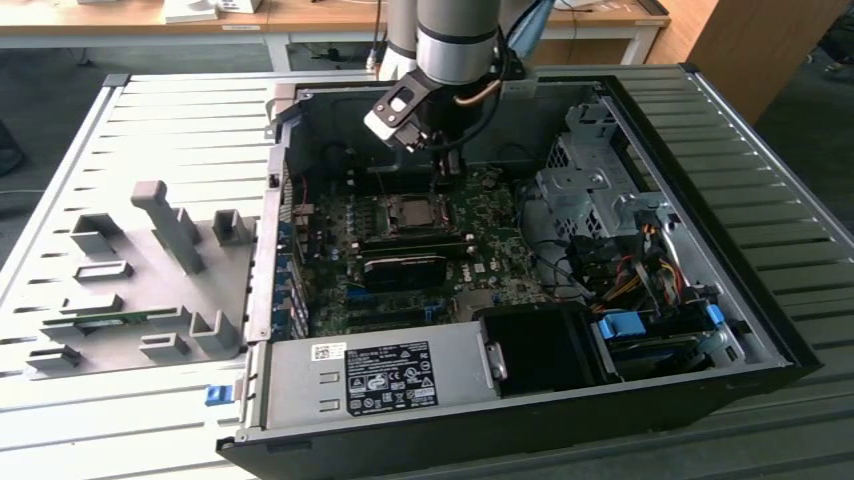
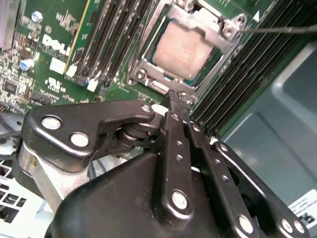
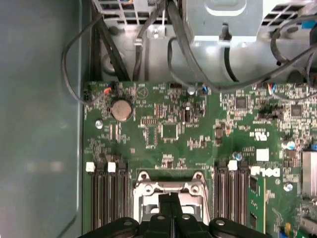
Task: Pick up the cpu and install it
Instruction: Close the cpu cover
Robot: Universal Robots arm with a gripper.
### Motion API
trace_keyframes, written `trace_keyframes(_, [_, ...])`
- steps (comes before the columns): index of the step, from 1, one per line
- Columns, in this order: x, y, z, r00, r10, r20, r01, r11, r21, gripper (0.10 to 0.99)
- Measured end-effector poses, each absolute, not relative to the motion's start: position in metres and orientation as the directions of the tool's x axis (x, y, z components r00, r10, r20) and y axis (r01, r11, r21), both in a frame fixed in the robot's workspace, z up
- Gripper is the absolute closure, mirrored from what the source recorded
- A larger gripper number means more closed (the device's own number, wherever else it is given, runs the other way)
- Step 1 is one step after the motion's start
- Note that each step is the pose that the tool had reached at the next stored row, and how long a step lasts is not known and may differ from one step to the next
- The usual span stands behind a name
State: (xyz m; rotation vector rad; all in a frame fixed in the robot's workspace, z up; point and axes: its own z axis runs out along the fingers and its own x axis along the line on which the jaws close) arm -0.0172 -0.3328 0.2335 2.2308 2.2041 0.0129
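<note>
The cpu (image 2: 184, 48), a flat square chip with a silver-grey top, lies inside the metal socket frame (image 2: 143, 59) on the green motherboard (image 3: 168, 131). In the exterior view the cpu (image 1: 414, 212) sits near the middle of the open computer case. My gripper (image 2: 177, 99) hangs just beside the socket's edge, its two black fingers pressed together with nothing between them. The first wrist view has the gripper (image 3: 171, 199) tips over the socket frame (image 3: 171, 188). My gripper (image 1: 450, 178) reaches down from the arm inside the case in the exterior view.
Black memory slots (image 2: 109, 39) flank the socket on both sides. A thin lever rod (image 2: 277, 29) sticks out by the frame. A drive cage (image 1: 594, 180) and cables (image 1: 627, 270) fill the exterior view's right, the power supply (image 1: 387, 375) the front. Grey fixture blocks (image 1: 147, 290) stand outside, left.
</note>
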Motion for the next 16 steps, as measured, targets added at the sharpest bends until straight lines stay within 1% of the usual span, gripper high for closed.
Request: trace_keyframes(16, [-0.055, -0.333, 0.223, 0.012, 1.000, 0.002, 1.000, -0.012, 0.010, 0.980])
